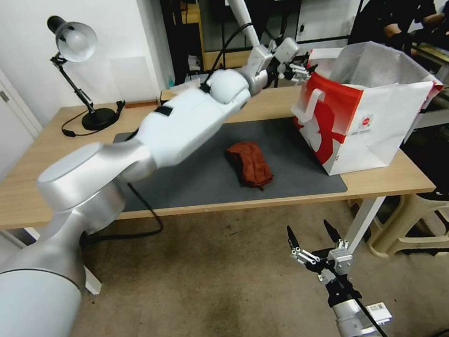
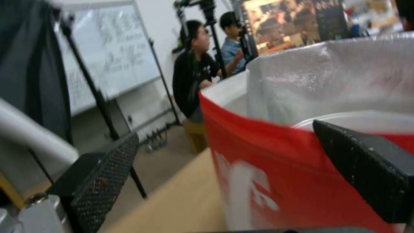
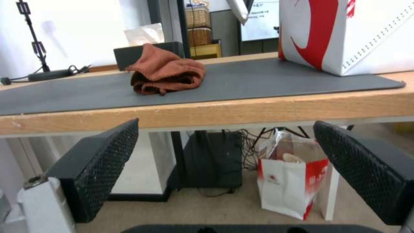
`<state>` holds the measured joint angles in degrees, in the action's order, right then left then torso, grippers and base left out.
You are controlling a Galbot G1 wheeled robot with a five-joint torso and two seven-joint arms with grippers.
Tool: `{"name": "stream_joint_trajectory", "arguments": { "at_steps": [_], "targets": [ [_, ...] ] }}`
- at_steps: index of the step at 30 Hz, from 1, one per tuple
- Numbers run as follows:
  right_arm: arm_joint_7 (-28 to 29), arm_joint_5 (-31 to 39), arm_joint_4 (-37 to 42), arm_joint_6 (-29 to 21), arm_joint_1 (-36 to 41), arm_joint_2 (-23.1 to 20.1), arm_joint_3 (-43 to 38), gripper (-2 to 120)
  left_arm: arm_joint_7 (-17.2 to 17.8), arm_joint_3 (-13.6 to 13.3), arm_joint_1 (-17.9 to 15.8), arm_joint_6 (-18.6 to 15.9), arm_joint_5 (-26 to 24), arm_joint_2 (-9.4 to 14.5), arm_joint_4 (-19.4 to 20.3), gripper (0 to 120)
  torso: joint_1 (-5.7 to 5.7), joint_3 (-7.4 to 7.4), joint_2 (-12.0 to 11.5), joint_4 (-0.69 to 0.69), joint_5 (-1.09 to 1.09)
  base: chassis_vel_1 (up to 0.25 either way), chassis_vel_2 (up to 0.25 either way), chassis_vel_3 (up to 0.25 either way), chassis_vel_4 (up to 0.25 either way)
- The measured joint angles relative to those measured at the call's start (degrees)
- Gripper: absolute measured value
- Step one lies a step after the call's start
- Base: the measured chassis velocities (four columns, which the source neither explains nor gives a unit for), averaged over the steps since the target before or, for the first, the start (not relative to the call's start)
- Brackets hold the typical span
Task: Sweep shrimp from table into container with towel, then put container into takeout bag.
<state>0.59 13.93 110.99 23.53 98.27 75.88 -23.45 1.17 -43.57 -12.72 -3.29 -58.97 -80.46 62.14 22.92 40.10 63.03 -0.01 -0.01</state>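
Right pincer [image 1: 311,236] hangs low, nearest the head camera, below the counter's [image 1: 21,198] front edge; jaws spread wide, holding nothing. Right wrist view looks up past its mesh pads [image 3: 108,155]: towel [image 3: 166,73] crumpled on the grey mat [image 3: 258,81] above and beyond the pincer, a small red-white paper bag [image 3: 289,181] on the floor under the counter.

Left arm stretches across the counter; left pincer [image 1: 300,70] sits at the rear rim of the takeout bag [image 1: 357,118], jaws apart, empty. Left wrist view: bag's red wall [image 2: 293,181] just ahead between the pads [image 2: 366,161], silver lining behind, white rim of the container [image 2: 366,120] showing inside the bag.

Towel [image 1: 249,163] lies mid-mat, long axis running front to back, well left of the bag, between the two pincers. Contents of the container cannot be told.
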Motion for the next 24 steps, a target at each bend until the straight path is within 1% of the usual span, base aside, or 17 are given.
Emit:
{"name": "stream_joint_trajectory", "arguments": {
  "at_steps": [1, 3, 4, 6, 7, 8, 9, 11, 12, 14, 15, 16, 18, 19, 22, 23, 24],
  "targets": [
    [0.0, 0.0, 0.0, 0.0, 0.2, 0.0, -0.1, 100, 3.7, 1.9, 1.8, -1.2, -3.0, 1.0, 3.1, 100, 0.0, 0.0, 0.0, 0.0, 0.01, 0.0, 0.0, 0.0, 0.0],
    [0.0, 0.0, 0.0, 0.1, 0.4, 0.0, -0.2, 100, 8.7, 4.9, 4.5, -1.5, -5.5, 2.4, 7.0, 100, 0.0, 0.0, 0.0, 0.01, 0.01, 0.0, 0.0, 0.0, 0.0],
    [0.0, 0.0, 0.0, 0.1, 0.4, 0.0, -0.2, 100, 8.7, 4.9, 4.5, -1.5, -5.5, 2.4, 7.0, 100, 0.0, 0.0, 0.0, 0.01, 0.01, 0.0, 0.0, 0.0, 0.0],
    [0.0, 0.0, 0.0, 0.2, 0.5, 0.0, -0.3, 100, 13.0, 6.8, 6.6, -1.1, -7.0, 3.8, 10.3, 100, 0.0, 0.0, 0.0, 0.01, 0.0, 0.0, 0.0, 0.0, 0.0],
    [0.0, 0.0, 0.0, 0.3, 0.5, 0.0, -0.2, 100, 16.4, 8.2, 8.9, -0.3, -8.1, 5.4, 14.1, 100, 0.0, 0.0, 0.0, 0.02, 0.0, 0.0, 0.0, 0.0, 0.0],
    [0.0, 0.0, 0.0, 0.3, 0.5, 0.0, -0.2, 100, 16.4, 8.2, 8.9, -0.3, -8.1, 5.4, 14.1, 100, 0.0, 0.0, 0.0, 0.02, 0.0, 0.0, 0.0, 0.0, 0.0],
    [-0.1, 0.0, 0.0, 0.3, 0.6, 0.0, -0.2, 100, 17.7, 8.8, 9.9, 0.0, -8.4, 6.2, 15.8, 100, 0.0, 0.0, 0.0, 0.01, 0.0, 0.0, 0.0, 0.0, 0.0],
    [0.0, -0.2, 0.2, 0.3, 0.5, 0.0, 0.0, 100, 20.8, 10.8, 13.9, 0.5, -8.1, 9.2, 22.5, 100, 0.0, 0.0, 0.0, 0.01, 0.0, 0.0, 0.0, 0.0, 0.0],
    [0.0, -0.2, 0.2, 0.3, 0.5, 0.0, 0.0, 100, 20.8, 10.8, 13.9, 0.5, -8.1, 9.2, 22.5, 100, 0.0, 0.0, 0.0, 0.01, 0.0, 0.0, 0.0, 0.0, 0.0],
    [0.2, -0.5, 0.5, 0.1, 0.3, 0.0, 0.0, 100, 22.5, 12.1, 17.7, 0.8, -5.9, 12.7, 27.6, 100, 0.0, 0.0, 0.0, 0.0, 0.0, 0.0, 0.0, 0.0, 0.0],
    [0.2, -0.5, 0.5, 0.1, 0.3, 0.0, 0.0, 100, 22.5, 12.1, 17.7, 0.8, -5.9, 12.7, 27.6, 100, 0.0, 0.0, 0.0, 0.0, 0.0, 0.0, 0.0, 0.0, 0.0],
    [0.3, -0.7, 0.7, 0.1, 0.2, 0.0, 0.1, 100, 23.0, 12.8, 19.8, 1.0, -4.5, 14.7, 30.0, 100, -0.01, 0.0, 0.0, 0.01, 0.0, 0.0, 0.0, 0.0, 0.0],
    [0.8, -1.1, 1.2, -0.1, -0.2, -0.1, 0.3, 100, 23.6, 15.1, 25.5, 1.8, -0.3, 20.4, 35.4, 100, -0.01, -0.01, 0.0, 0.02, -0.01, 0.0, 0.0, 0.0, 0.0],
    [0.8, -1.1, 1.2, -0.1, -0.2, -0.1, 0.3, 100, 23.6, 15.1, 25.5, 1.8, -0.3, 20.4, 35.4, 100, -0.01, -0.01, 0.0, 0.02, -0.01, 0.0, 0.0, 0.0, 0.0],
    [1.1, -1.3, 1.7, -0.2, -0.6, -0.1, 0.3, 100, 23.0, 19.2, 34.2, 2.5, 4.7, 26.5, 40.9, 100, -0.01, 0.0, 0.0, 0.03, -0.03, 0.0, 0.0, 0.0, 0.0],
    [1.1, -1.3, 1.7, -0.2, -0.6, -0.1, 0.3, 100, 23.0, 19.2, 34.2, 2.5, 4.7, 26.5, 40.9, 100, -0.01, 0.0, 0.0, 0.03, -0.03, 0.0, 0.0, 0.0, 0.0],
    [1.2, -1.4, 1.8, -0.2, -0.6, -0.1, 0.3, 100, 22.8, 20.6, 36.8, 2.7, 5.9, 27.7, 42.1, 100, -0.01, -0.01, 0.0, 0.03, -0.02, 0.0, 0.0, 0.0, 0.0]
  ]
}}
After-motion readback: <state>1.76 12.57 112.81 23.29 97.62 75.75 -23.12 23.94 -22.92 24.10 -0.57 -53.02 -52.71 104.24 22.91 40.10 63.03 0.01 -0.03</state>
